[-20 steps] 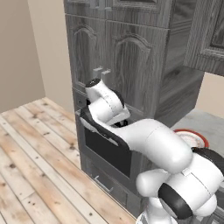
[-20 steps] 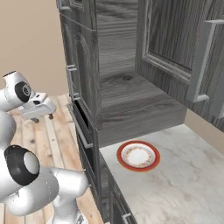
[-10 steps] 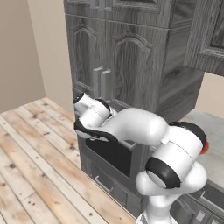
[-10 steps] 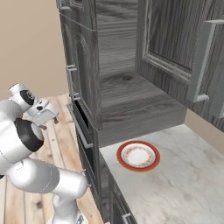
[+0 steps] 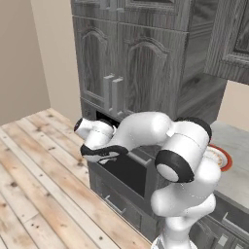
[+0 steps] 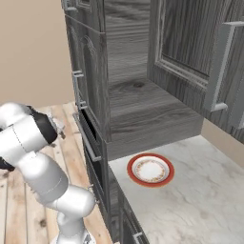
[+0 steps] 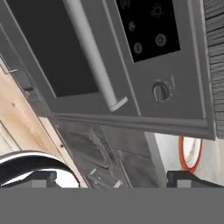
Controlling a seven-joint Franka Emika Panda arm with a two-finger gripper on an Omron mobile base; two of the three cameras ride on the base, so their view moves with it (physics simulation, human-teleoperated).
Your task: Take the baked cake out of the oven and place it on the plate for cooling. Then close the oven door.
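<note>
Gripper (image 7: pixel 111 177) spread wide and empty before the shut oven door (image 7: pixel 48 52); the hand view shows its bar handle (image 7: pixel 94 54), and the right base view the whole plate (image 6: pixel 150 170).

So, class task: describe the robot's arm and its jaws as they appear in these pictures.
The arm is glossy white, built of rounded, bulbous segments with black bands at the joints. A dark flat part sits under the white wrist. Two small dark fingertips rise at the hand view's bottom, set wide apart.

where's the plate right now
The plate sits on the marble counter just right of the oven column, below the wood cabinets.
</note>
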